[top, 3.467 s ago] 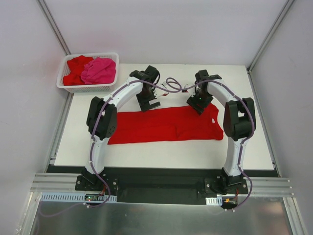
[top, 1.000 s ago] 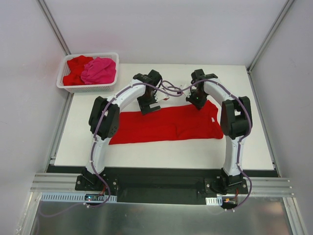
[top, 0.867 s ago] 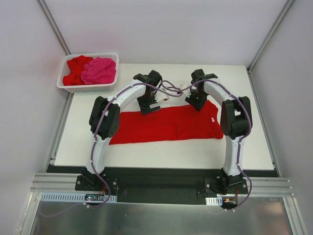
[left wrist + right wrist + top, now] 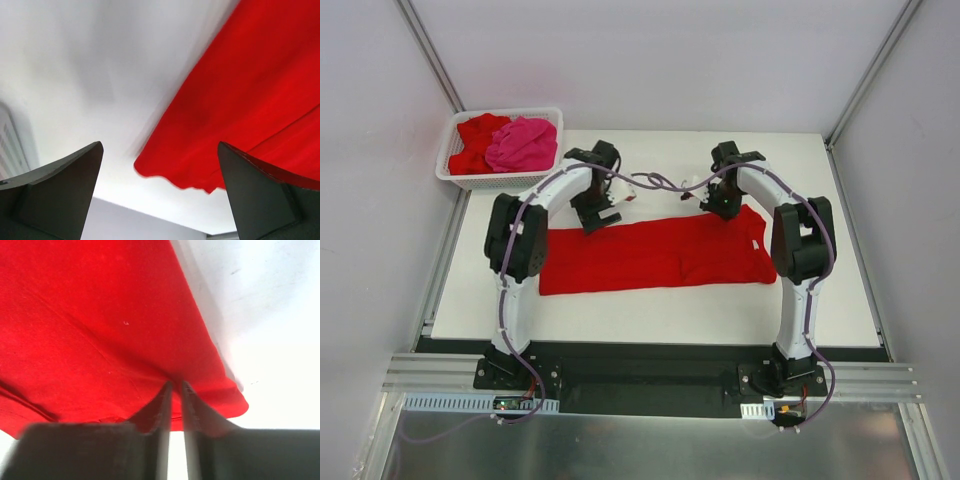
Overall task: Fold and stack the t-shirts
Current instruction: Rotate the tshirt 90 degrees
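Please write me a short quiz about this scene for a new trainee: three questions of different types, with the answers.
1. True or false: the left end effector is shut on cloth.
2. What lies in the white basket? A) a pink garment and a red garment; B) blue towels; C) nothing.
3. Which end effector pinches the far edge of the spread red t-shirt?
Key: 1. False, it stands open. 2. A. 3. The right end effector.

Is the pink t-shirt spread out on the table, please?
No, the pink t-shirt lies bunched up inside the white basket.
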